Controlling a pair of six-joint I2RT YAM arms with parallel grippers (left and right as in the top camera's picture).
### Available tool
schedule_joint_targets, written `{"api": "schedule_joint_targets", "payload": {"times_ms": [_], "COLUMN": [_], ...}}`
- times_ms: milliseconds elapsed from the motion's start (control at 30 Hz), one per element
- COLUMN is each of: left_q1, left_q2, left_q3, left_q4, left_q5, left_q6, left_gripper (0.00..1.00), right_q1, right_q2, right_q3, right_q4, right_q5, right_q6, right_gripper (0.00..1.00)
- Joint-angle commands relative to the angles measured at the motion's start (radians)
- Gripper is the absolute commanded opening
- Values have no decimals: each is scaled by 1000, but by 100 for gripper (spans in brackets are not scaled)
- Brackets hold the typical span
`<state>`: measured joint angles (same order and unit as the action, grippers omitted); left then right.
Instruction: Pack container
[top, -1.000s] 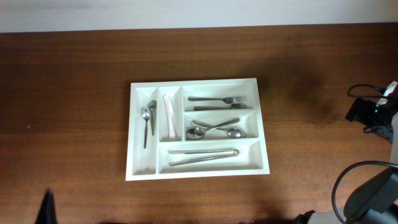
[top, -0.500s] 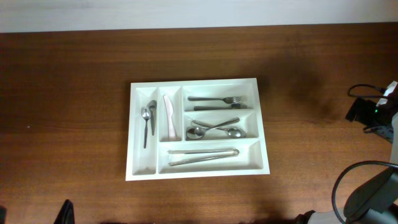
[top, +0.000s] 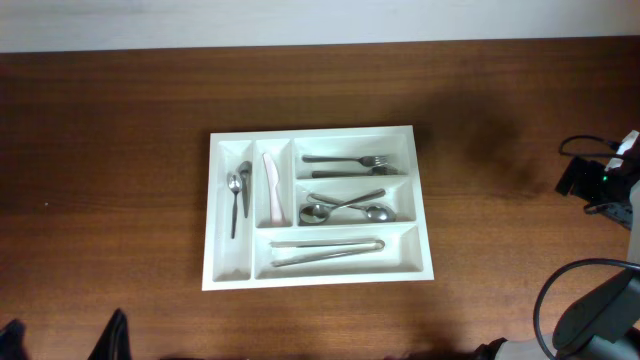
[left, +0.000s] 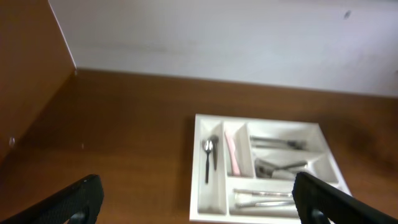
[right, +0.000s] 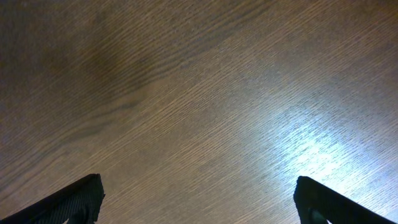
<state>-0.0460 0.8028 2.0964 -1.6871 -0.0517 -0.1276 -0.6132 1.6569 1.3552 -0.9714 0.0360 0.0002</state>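
The container lies flat near the middle of the brown wooden table, its long sides running left to right in the overhead view, well apart from both arms. Its two narrow slots sit at the left end and the three wide ones are stacked at the right. The leftmost slot holds two small spoons side by side in its upper half. The next slot holds a pale pink knife. The top wide compartment has forks with tines to the right, the middle one larger spoons lying crossed, and the bottom one tongs along its length. The left tool is open, its two dark fingers spread to the lower corners of the left wrist view with nothing between them. It is raised above the table and looks across at the container, which lies ahead of it toward a white wall. From overhead only a dark bit of the left arm shows at the bottom edge. The right tool is also open and empty, facing bare wood grain with a bright glare patch. The right arm sits at the table's right edge, with a black cable looping beside it
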Motion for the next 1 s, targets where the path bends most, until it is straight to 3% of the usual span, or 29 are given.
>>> {"api": "schedule_joint_targets", "payload": {"times_ms": [0, 133, 367, 700, 967], "left_q1": [5, 8, 8, 34, 36], "left_q2": [2, -16, -170, -491, -682], "left_q3": [-98, -223, -581, -1254, -1578], "left_q4": [4, 87, 492, 1031, 1335], "left_q5": [4, -24, -24, -21, -47], "left_q6": [12, 12, 12, 68, 102], "left_gripper": [99, 99, 99, 99, 99], "right_q1": [-2, -2, -2, -2, -2], "right_q2": [6, 6, 6, 6, 6], "right_q3": [0, 0, 0, 0, 0], "right_q4": [0, 0, 0, 0, 0], "right_q5": [1, 1, 1, 1, 1], "right_q6": [8, 8, 8, 8, 8], "right_gripper": [99, 99, 99, 99, 99]}}
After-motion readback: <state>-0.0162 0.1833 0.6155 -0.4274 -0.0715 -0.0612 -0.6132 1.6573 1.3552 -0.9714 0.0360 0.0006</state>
